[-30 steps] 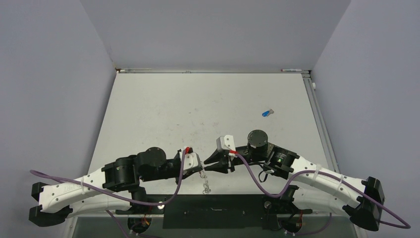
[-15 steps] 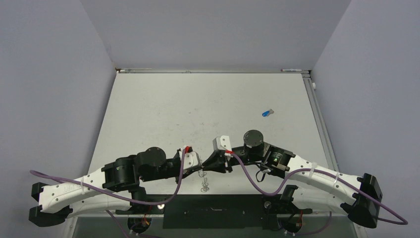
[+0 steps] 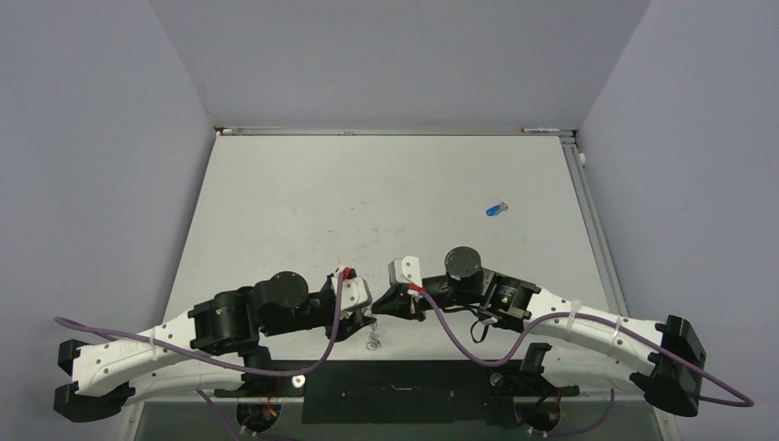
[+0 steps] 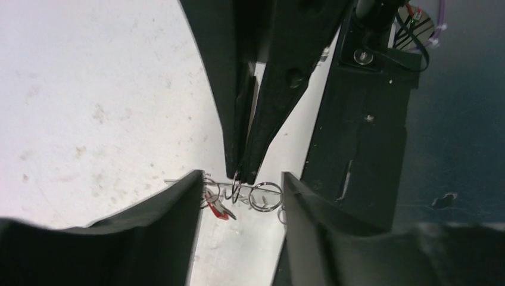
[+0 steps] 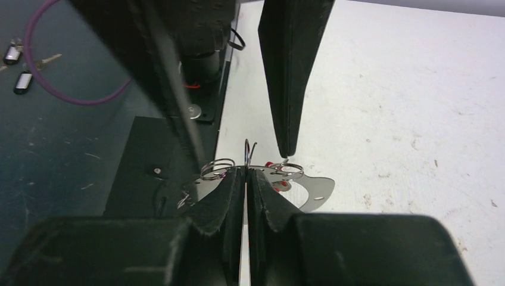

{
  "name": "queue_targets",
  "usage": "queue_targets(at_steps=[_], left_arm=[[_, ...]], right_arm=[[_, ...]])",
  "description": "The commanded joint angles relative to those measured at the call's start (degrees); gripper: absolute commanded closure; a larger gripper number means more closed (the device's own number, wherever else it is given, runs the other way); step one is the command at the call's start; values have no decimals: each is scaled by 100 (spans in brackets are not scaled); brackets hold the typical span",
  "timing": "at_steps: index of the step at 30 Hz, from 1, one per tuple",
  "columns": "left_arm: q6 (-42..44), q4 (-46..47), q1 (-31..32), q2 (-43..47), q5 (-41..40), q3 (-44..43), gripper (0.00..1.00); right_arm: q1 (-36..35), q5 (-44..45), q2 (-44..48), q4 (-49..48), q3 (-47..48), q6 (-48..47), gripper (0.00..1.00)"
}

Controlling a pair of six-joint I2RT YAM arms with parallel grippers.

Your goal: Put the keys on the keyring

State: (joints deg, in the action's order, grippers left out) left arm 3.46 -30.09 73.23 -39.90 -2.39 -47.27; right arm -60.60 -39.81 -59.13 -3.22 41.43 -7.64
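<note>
The keyring [image 4: 265,196] is a flat metal plate with small silvery loops, hanging level just above the table's near edge [image 3: 373,342]. The red key [image 4: 219,210] dangles from it near my left finger. My left gripper [image 4: 242,176] is open, its fingers [image 4: 161,226] standing either side of the plate. My right gripper [image 5: 246,171] reaches in opposite and is shut on one upright loop [image 5: 248,154] of the keyring [image 5: 217,168]. In the top view both grippers meet tip to tip, left [image 3: 364,312] and right [image 3: 378,307]. The blue key [image 3: 496,209] lies alone, far right on the table.
A dark base plate [image 3: 395,390] runs along the near edge under both grippers. Purple cables [image 3: 459,331] loop off each wrist. Grey walls close in the white table [image 3: 303,202] on three sides. Small dark objects [image 5: 22,80] lie on the floor beyond the plate.
My right gripper has slid left and shut on a loop of the keyring. My left gripper has opened from shut. The keyring has shifted slightly left.
</note>
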Motion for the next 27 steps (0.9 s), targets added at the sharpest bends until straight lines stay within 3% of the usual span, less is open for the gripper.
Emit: queue_targets(at_steps=[1, 4, 8, 16, 27], left_arm=[[-156, 599, 7, 83, 59, -160, 37], [-224, 619, 3, 203, -89, -143, 16], [-308, 703, -2, 427, -293, -122, 3], [-311, 906, -44, 850, -871, -48, 4], [-311, 1057, -174, 1150, -1053, 42, 4]], right_arm=[[-188, 760, 105, -1031, -378, -413, 95], [-222, 990, 294, -1490, -699, -565, 95], [-245, 1095, 504, -1812, -924, -744, 95], [-959, 2454, 937, -2692, -1713, -2197, 95], [-2274, 4683, 529, -4462, -2364, -4390, 95]])
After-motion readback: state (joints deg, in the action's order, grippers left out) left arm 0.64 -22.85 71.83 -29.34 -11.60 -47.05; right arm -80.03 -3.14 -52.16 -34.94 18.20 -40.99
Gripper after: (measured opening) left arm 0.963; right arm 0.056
